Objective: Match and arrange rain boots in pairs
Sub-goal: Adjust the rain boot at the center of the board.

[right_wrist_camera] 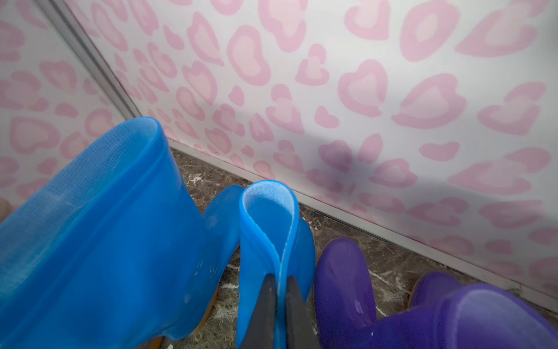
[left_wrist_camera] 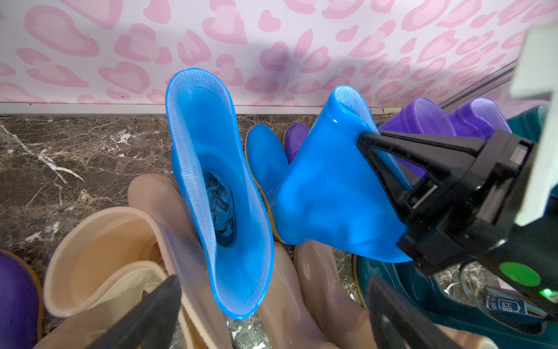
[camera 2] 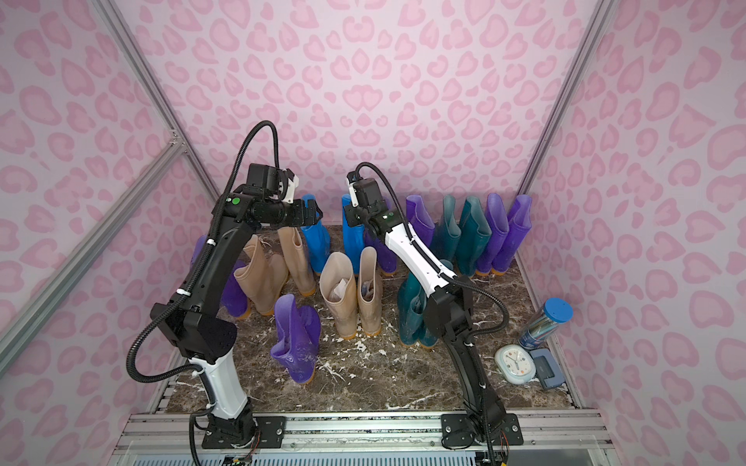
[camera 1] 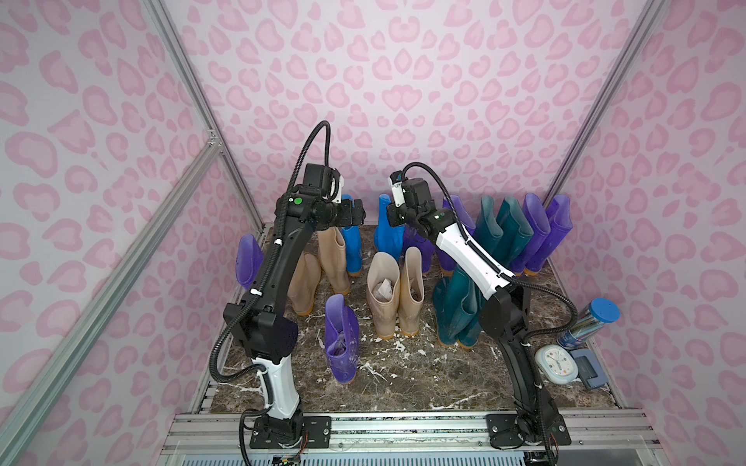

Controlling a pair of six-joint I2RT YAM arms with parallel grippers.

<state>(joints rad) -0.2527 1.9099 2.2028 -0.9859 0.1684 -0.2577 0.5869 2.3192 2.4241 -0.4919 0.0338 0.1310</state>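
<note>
Two bright blue rain boots stand at the back centre. My right gripper point(right_wrist_camera: 280, 282) is shut on the top edge of the right blue boot point(right_wrist_camera: 265, 229), pinching its shaft flat; the pinch also shows in the left wrist view on that boot point(left_wrist_camera: 326, 193). My left gripper point(left_wrist_camera: 271, 305) hangs open above the left blue boot point(left_wrist_camera: 217, 187), its fingers point(left_wrist_camera: 157, 311) wide apart and touching nothing. In both top views the two grippers point(camera 1: 357, 214) point(camera 1: 390, 218) face each other over the blue boots point(camera 1: 352, 246) point(camera 2: 351, 238).
Beige boots point(camera 1: 383, 298) point(camera 1: 333, 258) stand in the middle, a purple boot point(camera 1: 342, 339) in front, teal boots point(camera 1: 456, 310) to the right, and teal and purple boots point(camera 1: 535, 230) along the back right. A white clock point(camera 1: 555, 363) and a blue-capped cylinder point(camera 1: 593, 322) lie at the right edge.
</note>
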